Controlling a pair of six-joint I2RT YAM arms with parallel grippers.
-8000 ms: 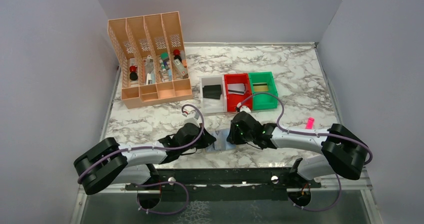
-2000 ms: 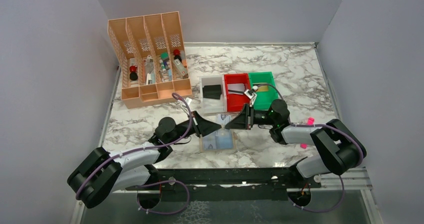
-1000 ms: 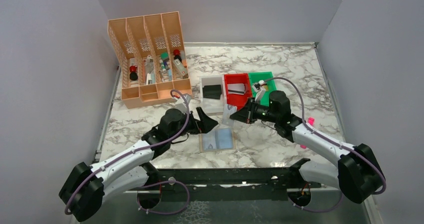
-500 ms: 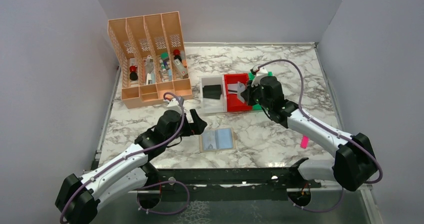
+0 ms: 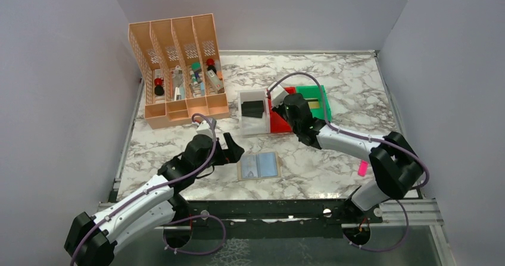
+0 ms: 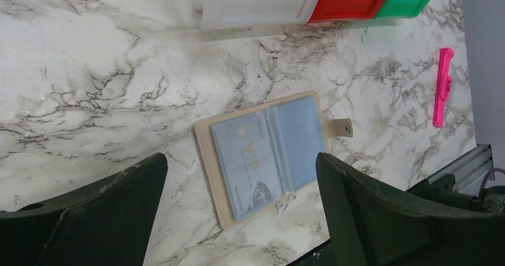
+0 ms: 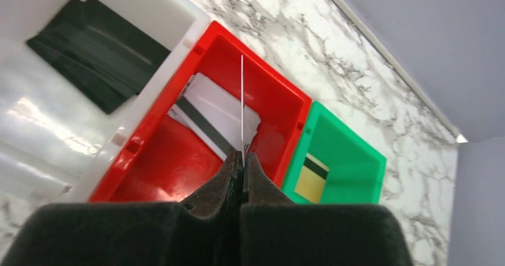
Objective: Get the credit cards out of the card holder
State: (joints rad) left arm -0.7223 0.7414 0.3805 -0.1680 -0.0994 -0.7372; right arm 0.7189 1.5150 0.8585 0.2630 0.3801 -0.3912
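The tan card holder [image 5: 259, 166] lies open on the marble, tab to the right, with a pale blue VIP card [image 6: 247, 162] in its left pocket. My left gripper [image 5: 231, 149] hovers open just left of it; in the left wrist view the holder [image 6: 208, 159] lies between the spread fingers [image 6: 239, 157]. My right gripper [image 7: 242, 159] is shut on a thin credit card [image 7: 242, 105], seen edge-on above the red bin [image 7: 149, 177]. In the top view this gripper [image 5: 277, 97] hangs over the red bin's left side.
Three joined bins stand mid-table: white [image 5: 245, 123] holding black cards [image 7: 95, 52], red holding a white striped card [image 7: 214, 114], green [image 5: 318, 93] holding a yellow card [image 7: 312, 182]. An orange desk organiser [image 5: 178, 69] stands back left. A pink marker [image 5: 362, 168] lies at right.
The right arm has lifted the card away from the holder and swung it back over the red bin. The left gripper has drawn back to the left of the holder.
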